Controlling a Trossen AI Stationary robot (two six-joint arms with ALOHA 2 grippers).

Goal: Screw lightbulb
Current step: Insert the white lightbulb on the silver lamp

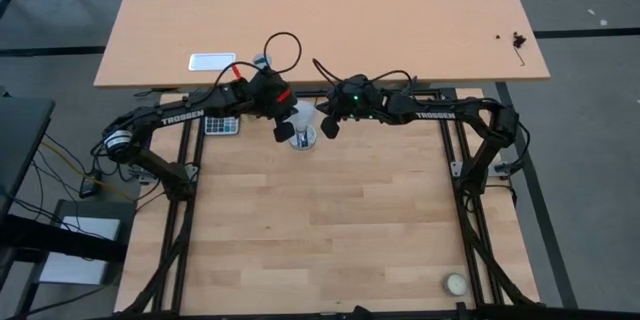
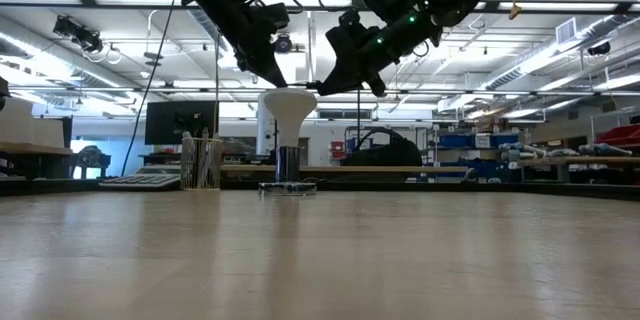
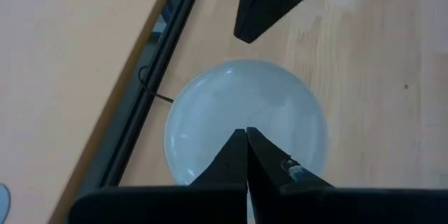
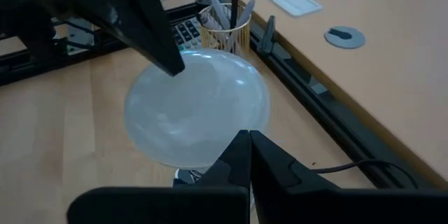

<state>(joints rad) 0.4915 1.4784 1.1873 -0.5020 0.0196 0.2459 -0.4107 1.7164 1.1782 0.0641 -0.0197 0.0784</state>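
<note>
The white frosted lightbulb [image 2: 289, 110] stands upright, globe up, with its grey screw base [image 2: 288, 163] in the round silver socket disc [image 2: 288, 188] at the far middle of the table. My left gripper [image 2: 281, 82] is shut and slants down onto the globe's top from the left. My right gripper [image 2: 317, 88] is shut too and comes at the globe's top from the right. In the left wrist view the globe [image 3: 245, 105] fills the space ahead of the shut fingers, and likewise in the right wrist view [image 4: 196, 105]. My left gripper meets the top of the globe [image 4: 183, 77] with its shut fingertips [image 4: 171, 63], slanting down from the table's left. The bulb stands upright in the socket. My right gripper's shut fingertips [image 3: 245, 33] reach the globe's upper right edge [image 2: 308, 94], slanting down from the table's right; whether they touch it I cannot tell.
A wire pen cup [image 4: 225, 24] and a calculator [image 1: 221, 126] stand to the left of the bulb at the table's far edge. A small cream ball [image 1: 456, 283] lies at the near right corner. Beyond the far edge is another desk [image 1: 400, 20].
</note>
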